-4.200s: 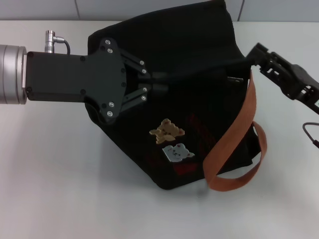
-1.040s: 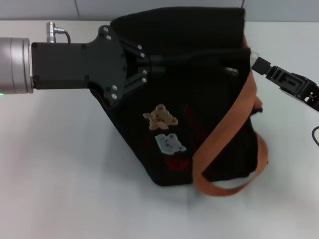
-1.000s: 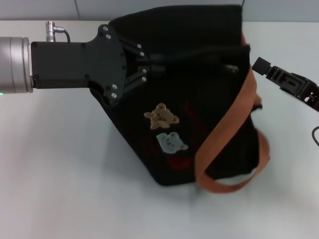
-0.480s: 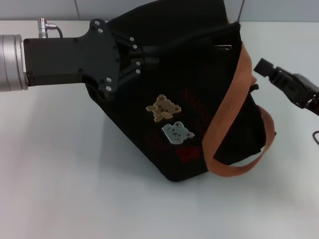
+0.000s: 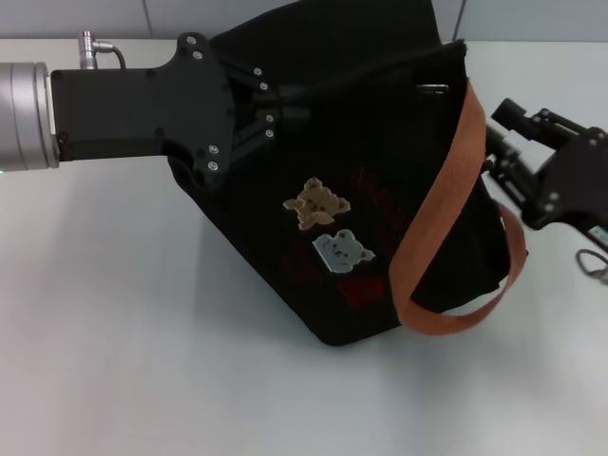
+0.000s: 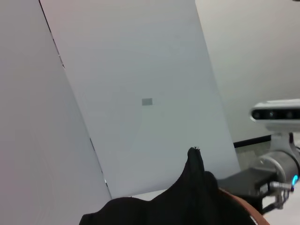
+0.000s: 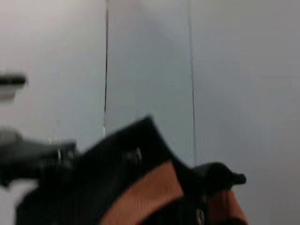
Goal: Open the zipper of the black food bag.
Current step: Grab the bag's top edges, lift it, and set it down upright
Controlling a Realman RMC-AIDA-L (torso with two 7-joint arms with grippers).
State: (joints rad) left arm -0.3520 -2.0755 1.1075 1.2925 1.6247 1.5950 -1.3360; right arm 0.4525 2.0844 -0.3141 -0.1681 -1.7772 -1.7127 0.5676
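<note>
The black food bag (image 5: 380, 190) stands tilted at the table's middle, with bear patches (image 5: 319, 203) on its front and an orange-brown strap (image 5: 446, 199) hanging down its right side. My left gripper (image 5: 290, 100) reaches in from the left and is shut on the fabric at the bag's top edge. The zipper (image 5: 380, 80) runs along that edge to its silvery pull (image 5: 432, 90) near the right corner. My right gripper (image 5: 496, 135) hovers just right of the bag, below the pull, open and holding nothing. The left wrist view shows a peak of the bag (image 6: 197, 187).
The white table (image 5: 114, 332) spreads to the left of the bag and in front of it. A thin cable loop (image 5: 594, 261) lies at the right edge, under the right arm. A pale wall stands behind the bag.
My right gripper has turned and dropped a little, now beside the bag's right side with its fingers apart. The left gripper and the bag have shifted a little in the last half second.
</note>
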